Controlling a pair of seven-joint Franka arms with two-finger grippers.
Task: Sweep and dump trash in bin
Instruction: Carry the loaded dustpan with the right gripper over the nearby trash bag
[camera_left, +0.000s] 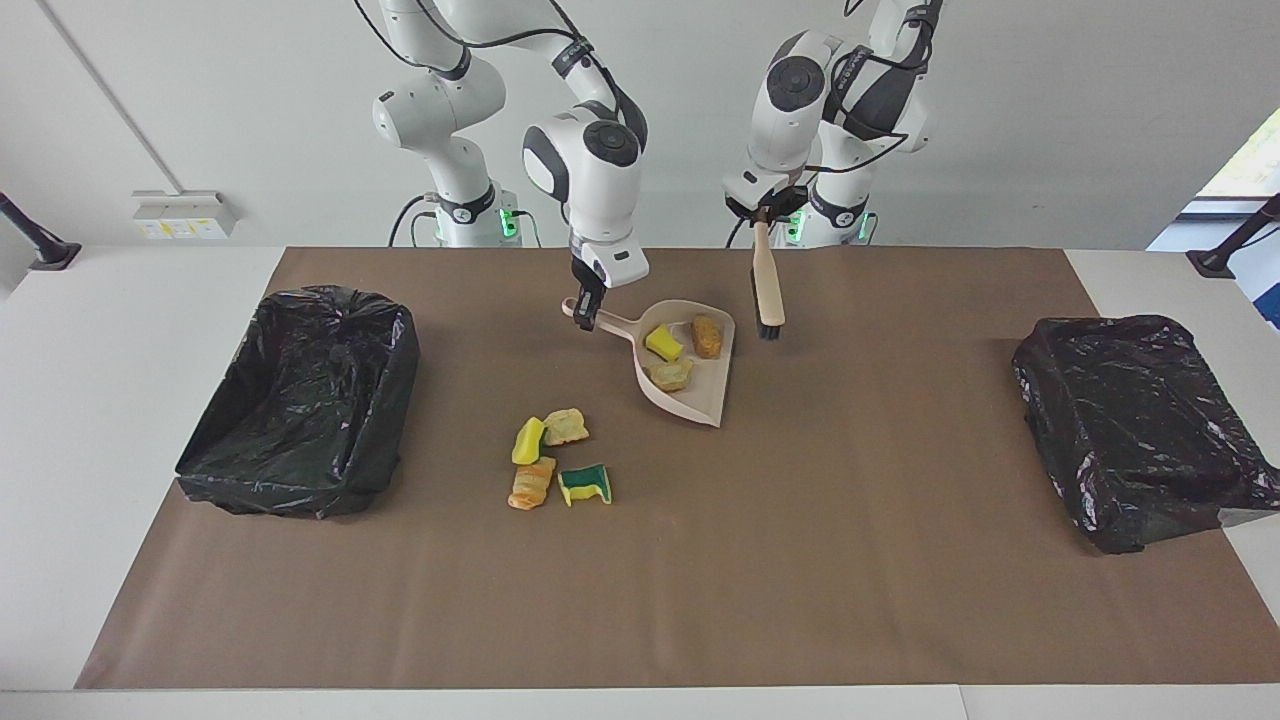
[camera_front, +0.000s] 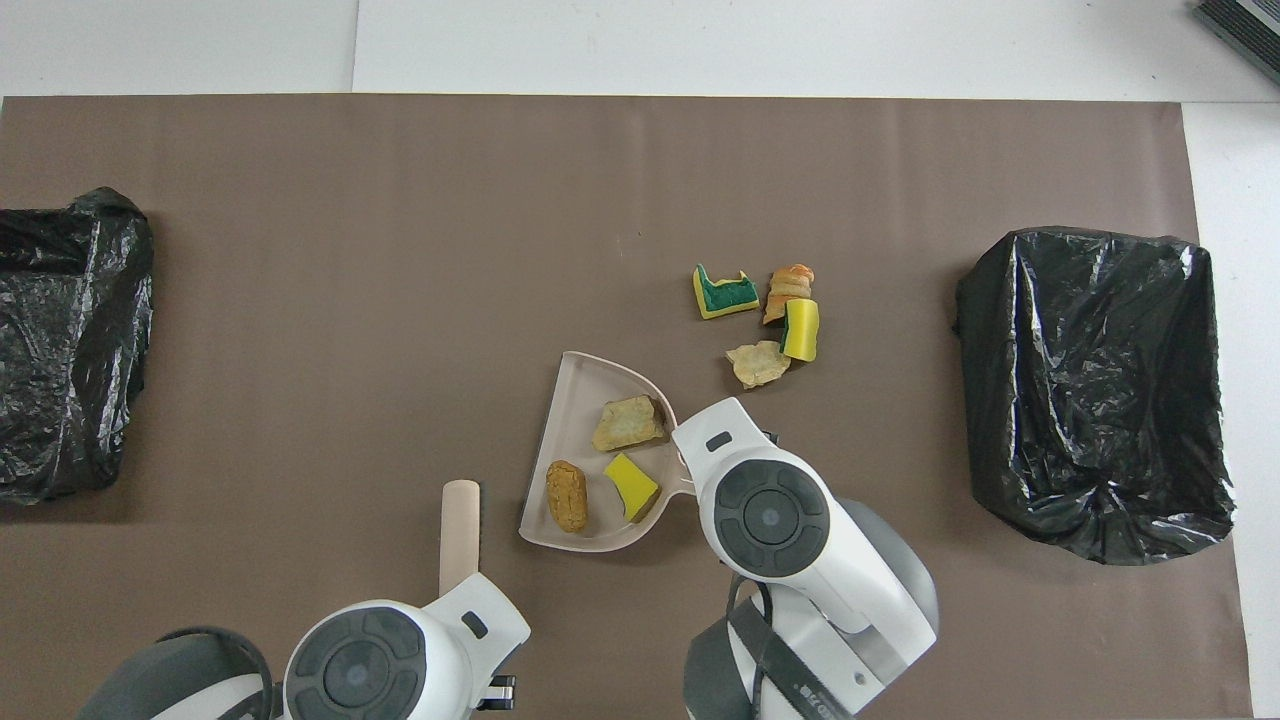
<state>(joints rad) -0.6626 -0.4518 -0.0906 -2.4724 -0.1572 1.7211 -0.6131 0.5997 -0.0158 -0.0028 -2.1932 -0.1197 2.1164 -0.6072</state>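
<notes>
A beige dustpan is held above the brown mat and holds three scraps. Four more scraps lie farther from the robots, toward the right arm's end. A beige brush handle sits beside the dustpan. A black-lined bin stands at each end.
</notes>
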